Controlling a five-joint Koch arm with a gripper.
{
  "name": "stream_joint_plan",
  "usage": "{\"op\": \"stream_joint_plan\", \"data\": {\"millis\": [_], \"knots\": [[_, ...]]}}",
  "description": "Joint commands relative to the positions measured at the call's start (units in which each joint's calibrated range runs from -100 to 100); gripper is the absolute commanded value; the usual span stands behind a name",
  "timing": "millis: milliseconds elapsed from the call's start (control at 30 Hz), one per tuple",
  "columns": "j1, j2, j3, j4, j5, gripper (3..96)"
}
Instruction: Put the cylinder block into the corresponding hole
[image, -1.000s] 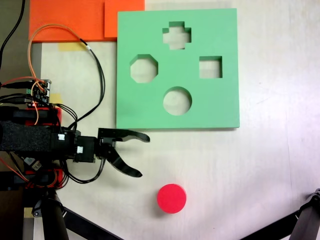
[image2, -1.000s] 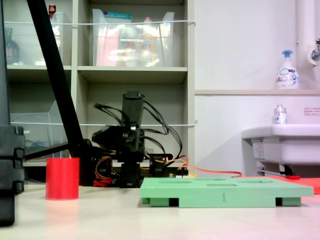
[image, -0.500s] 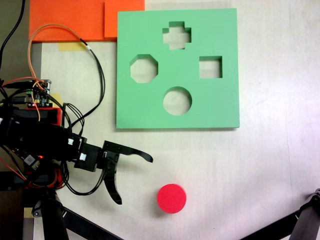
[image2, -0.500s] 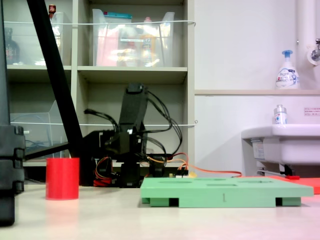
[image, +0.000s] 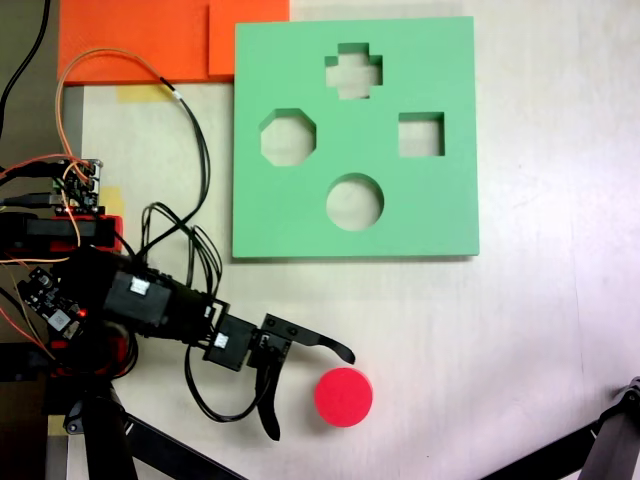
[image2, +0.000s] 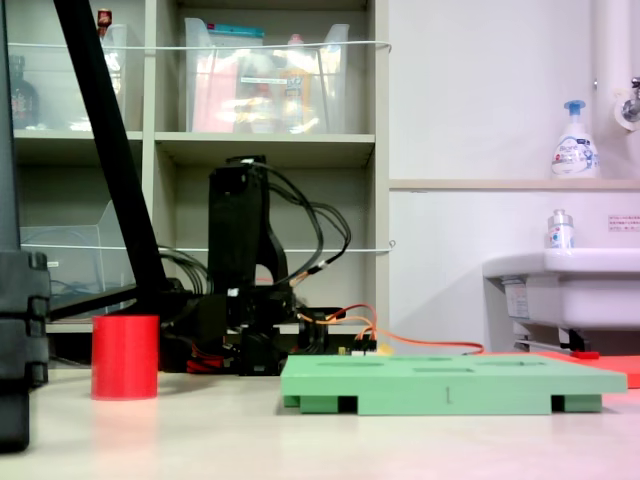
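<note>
The red cylinder block (image: 343, 397) stands upright on the white table, below the green foam board (image: 440, 210) in the first exterior view. The board's circular hole (image: 355, 202) is empty, near its lower edge. My gripper (image: 310, 394) is open, just left of the block, one finger (image: 330, 347) reaching past the block's upper left and the other pointing down at its left. It is not touching the block. In the second exterior view the cylinder block (image2: 125, 357) stands at the left, the green board (image2: 450, 384) lies flat at the right, and the arm (image2: 238, 270) stands behind them.
An orange foam sheet (image: 150, 38) lies at the top left of the first exterior view. Cables (image: 195, 160) and a circuit board (image: 80, 185) sit left of the green board. Black tripod legs (image: 610, 440) cross the lower corners. The board also has cross, octagon and square cutouts.
The arm has swung down and to the right in the first exterior view, bringing the open gripper from beside the board's lower left corner to just left of the block.
</note>
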Motion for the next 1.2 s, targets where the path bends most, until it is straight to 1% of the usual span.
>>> {"op": "stream_joint_plan", "data": {"millis": [33,267,300,400,533,600,733,1000,1033,1100,1200], "knots": [[-0.44,5.73,5.02,6.17,0.44,88.9],[-0.88,14.11,13.40,6.17,0.44,88.5],[-0.93,15.37,14.30,6.17,0.49,86.8],[-1.03,15.79,14.69,6.17,0.49,78.1],[-1.03,15.65,14.50,6.17,0.49,63.4],[-0.93,15.65,14.50,6.17,0.49,54.0],[-0.93,15.09,13.70,6.17,0.44,43.2],[-0.93,11.18,12.00,6.17,0.39,40.8],[-0.88,8.39,11.01,6.17,0.39,38.3],[-0.59,3.50,10.11,6.17,0.44,36.2],[0.34,-7.53,9.41,3.76,0.44,36.2]]}}
